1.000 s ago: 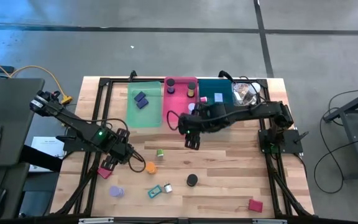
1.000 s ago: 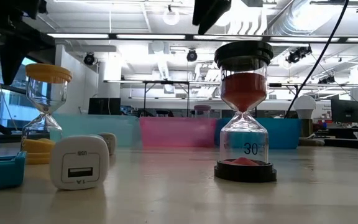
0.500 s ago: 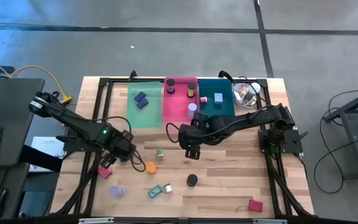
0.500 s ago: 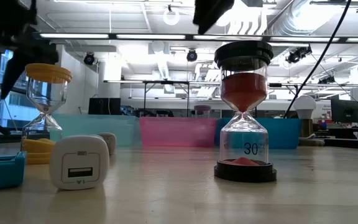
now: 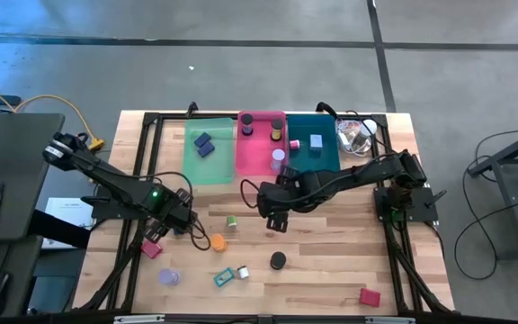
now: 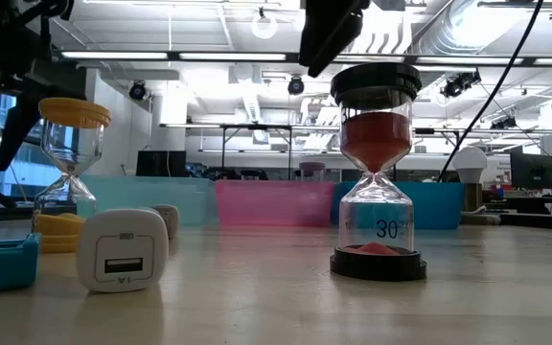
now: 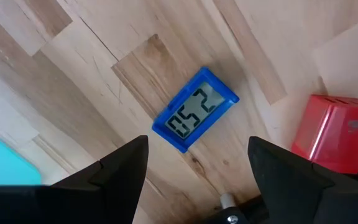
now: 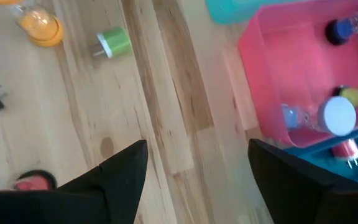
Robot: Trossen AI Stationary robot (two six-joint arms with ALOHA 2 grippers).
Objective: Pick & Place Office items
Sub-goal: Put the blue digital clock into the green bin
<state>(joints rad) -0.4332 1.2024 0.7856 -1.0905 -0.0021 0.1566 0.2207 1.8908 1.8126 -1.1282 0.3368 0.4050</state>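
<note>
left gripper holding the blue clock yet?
No. In the left wrist view the blue clock lies flat on the wooden table, with the left gripper open above it and both fingers clear of it.

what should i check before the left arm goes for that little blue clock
1. Left hand open: ok, its fingers stand apart with nothing between them.
2. Blue clock lined up: ok, in the left wrist view it lies flat on the wooden table, between the fingers and apart from them.
3. Room beside the clock: cannot tell, the red block sits close by one finger.
4. Right hand out of the way: ok, it hangs open over mid table, well away from the left hand.
5. Drop spot free: ok, the green tray has bare floor.
</note>
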